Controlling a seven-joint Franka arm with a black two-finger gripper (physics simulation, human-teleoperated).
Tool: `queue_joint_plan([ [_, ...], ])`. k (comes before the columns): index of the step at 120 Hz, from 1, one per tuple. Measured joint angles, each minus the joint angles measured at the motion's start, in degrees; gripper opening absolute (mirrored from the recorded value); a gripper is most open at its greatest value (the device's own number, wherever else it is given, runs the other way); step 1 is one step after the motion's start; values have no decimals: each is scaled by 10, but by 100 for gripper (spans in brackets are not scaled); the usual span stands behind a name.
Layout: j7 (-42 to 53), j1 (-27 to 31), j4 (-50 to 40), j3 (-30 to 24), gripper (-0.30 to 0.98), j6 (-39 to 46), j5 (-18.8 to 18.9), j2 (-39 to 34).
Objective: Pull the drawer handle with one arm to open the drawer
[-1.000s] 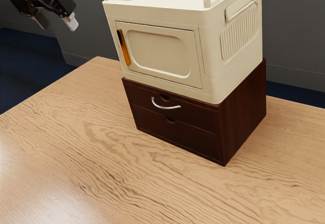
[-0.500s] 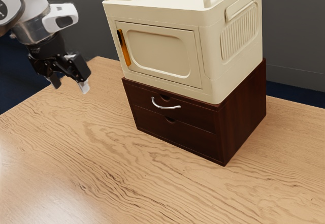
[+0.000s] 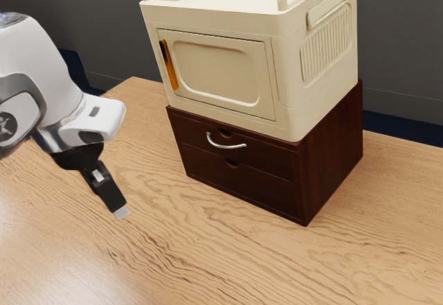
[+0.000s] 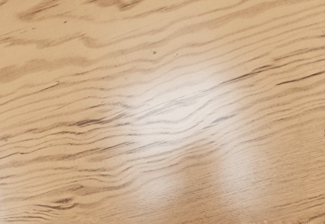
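My gripper is over the wooden table toward the exterior view's left, pointing down and slightly to that view's right. One finger hides the other, so its opening cannot be read. The dark brown drawer unit stands apart from it, toward the exterior view's right. A curved silver handle is fixed on the upper drawer, whose front sits flush with the cabinet. Below it the lower drawer front is flush too.
A cream cabinet with an orange door handle and top rails rests on the drawer unit. Bare wood grain of the table lies under my hand in the wrist view.
From the exterior view's upper left corner, my hand has come down and a little to that view's right, and has turned. The drawer unit and cream cabinet have stayed still.
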Motion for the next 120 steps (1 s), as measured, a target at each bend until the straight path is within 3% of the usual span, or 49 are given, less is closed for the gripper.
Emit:
queue_joint_plan([
  [47,291,-38,-44,-6,69,107,4,-4],
  [66,359,-53,-44,-7,69,178,8,17],
  [81,402,-61,-12,-7,69,218,18,79],
  [120,483,-64,35,5,69,263,41,158],
])
